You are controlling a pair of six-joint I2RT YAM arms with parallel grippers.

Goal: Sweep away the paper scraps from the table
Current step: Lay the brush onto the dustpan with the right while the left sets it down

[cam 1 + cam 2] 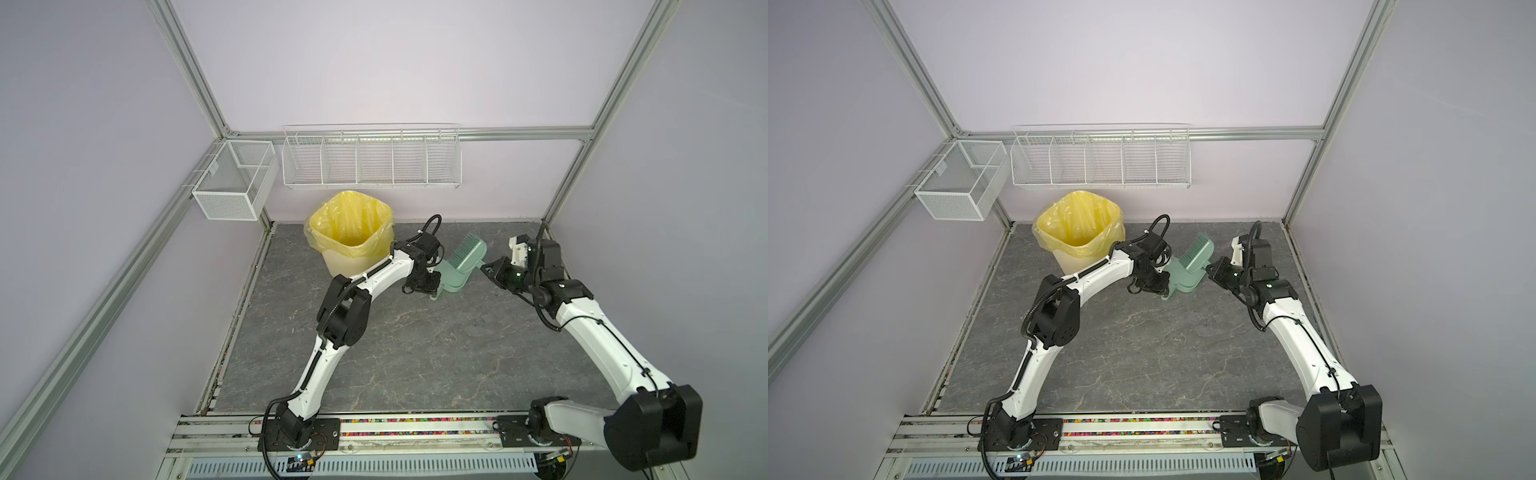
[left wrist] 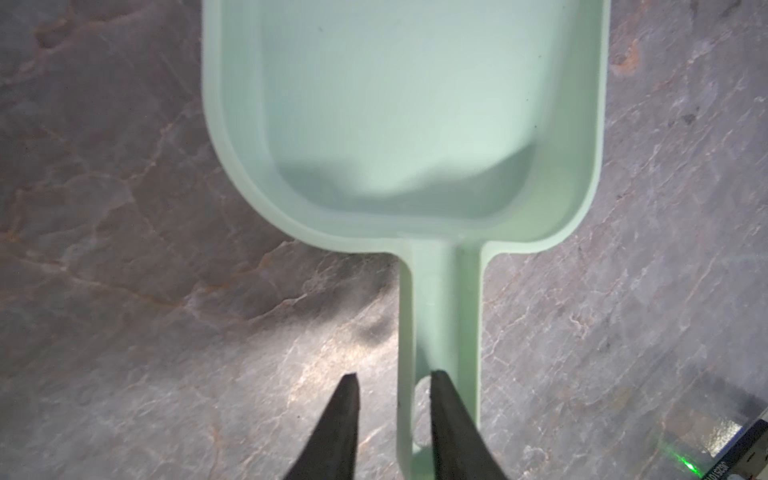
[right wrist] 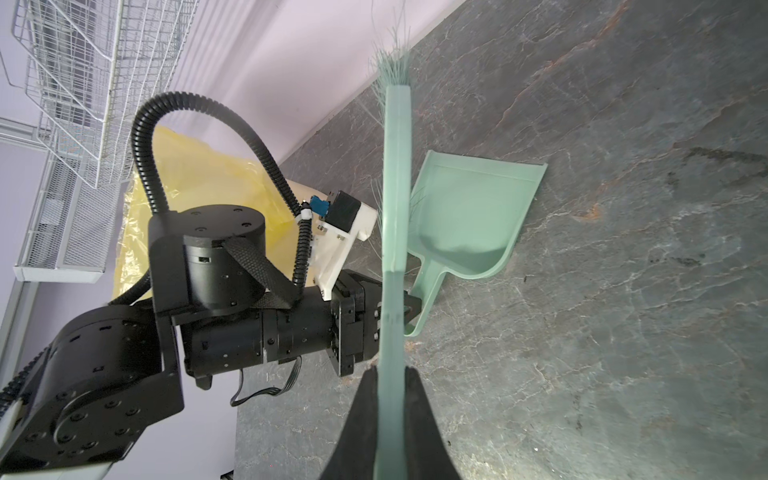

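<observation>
No paper scraps show in any view. A mint-green dustpan [image 1: 448, 274] [image 2: 399, 104] lies empty on the dark grey veined table [image 1: 415, 353], far middle. My left gripper [image 1: 430, 291] [image 2: 390, 376] sits at the dustpan's handle with its jaws apart. One finger is beside the handle and the other is over its hanging hole, with gaps to the handle's wall. My right gripper [image 1: 484, 269] [image 3: 392, 370] is shut on the handle of the mint-green brush [image 1: 469, 251] [image 3: 397, 166]. The brush is held above the dustpan with its bristles pointing toward the back wall.
A cream bin with a yellow liner [image 1: 353, 232] stands at the back, just left of my left arm. On the back wall hangs a white wire rack [image 1: 372, 158], and a mesh basket [image 1: 232, 183] hangs on the left frame. Aluminium framing edges the table.
</observation>
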